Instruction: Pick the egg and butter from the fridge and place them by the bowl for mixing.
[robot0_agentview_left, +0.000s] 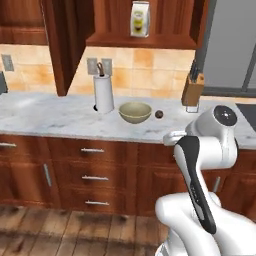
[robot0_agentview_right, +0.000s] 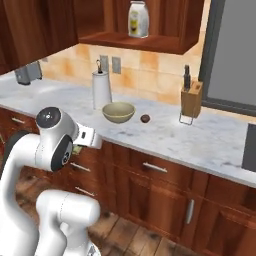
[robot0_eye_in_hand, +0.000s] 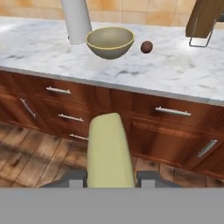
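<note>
My gripper (robot0_eye_in_hand: 109, 179) is shut on the butter (robot0_eye_in_hand: 109, 151), a pale yellow-green stick that stands up between the fingers, in front of the lower drawers and below the counter's edge. The hand (robot0_agentview_left: 173, 137) hovers just off the counter's front, to the right of the bowl. On the marble counter (robot0_agentview_left: 60, 117) sits the tan-olive bowl (robot0_agentview_left: 135, 112) (robot0_agentview_right: 119, 112) (robot0_eye_in_hand: 110, 41). The small reddish-brown egg (robot0_agentview_left: 159, 114) (robot0_agentview_right: 145, 118) (robot0_eye_in_hand: 147, 47) rests on the counter just right of the bowl, close to it but not touching. The fridge is out of view.
A paper towel roll (robot0_agentview_left: 104, 92) stands left of the bowl and a wooden knife block (robot0_agentview_left: 193, 90) right of the egg. A cupboard door (robot0_agentview_left: 62, 45) hangs open above the counter. Drawers with metal handles (robot0_agentview_left: 93, 150) line the front below.
</note>
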